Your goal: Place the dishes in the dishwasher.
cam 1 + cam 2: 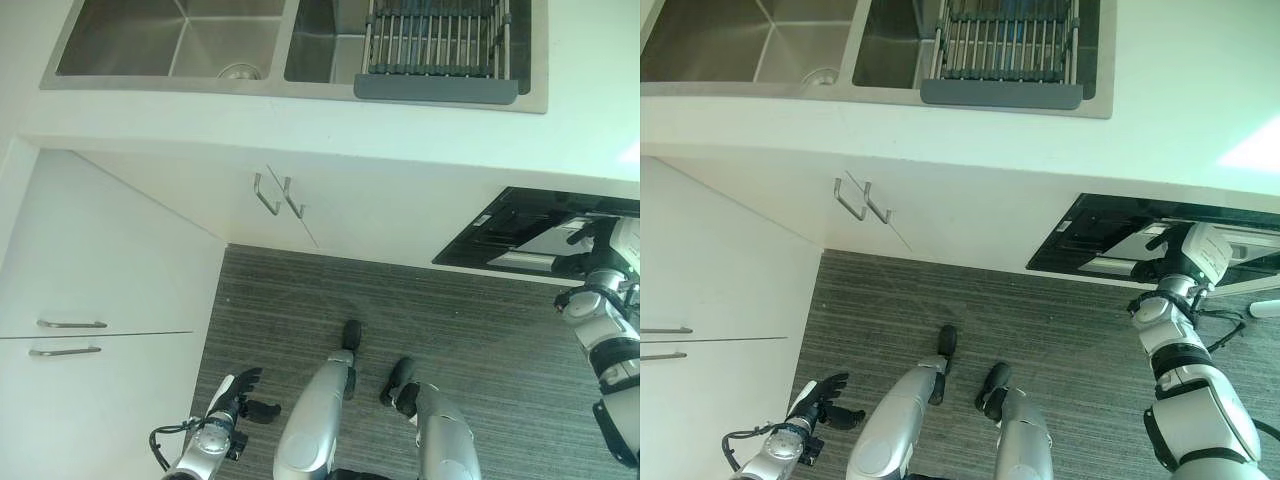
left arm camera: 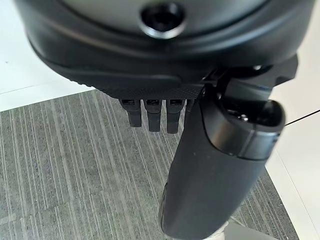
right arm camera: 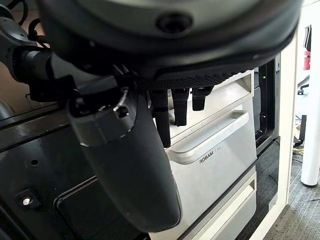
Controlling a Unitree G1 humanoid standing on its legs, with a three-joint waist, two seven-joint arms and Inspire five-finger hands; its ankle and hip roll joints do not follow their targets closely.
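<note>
The dishwasher [image 1: 1095, 235] sits under the white counter on the right, with a black face and a silver front panel [image 3: 215, 150] that has a recessed handle. My right hand [image 1: 1162, 250] is up against that front. In the right wrist view its fingers [image 3: 161, 120] reach straight toward the silver handle recess, and the thumb [image 3: 125, 165] lies over the black panel. My left hand [image 1: 240, 393] hangs low over the floor beside the white cupboards, with relaxed fingers [image 2: 152, 117] and nothing in it. A grey dish rack [image 1: 435, 45] lies across the right sink basin; I cannot make out dishes in it.
A steel double sink [image 1: 170, 45] is set into the white counter [image 1: 400, 130]. Below it are cupboard doors with two metal handles [image 1: 275, 195], and more doors with bar handles [image 1: 70, 325] on the left. Grey striped carpet [image 1: 300, 300] covers the floor.
</note>
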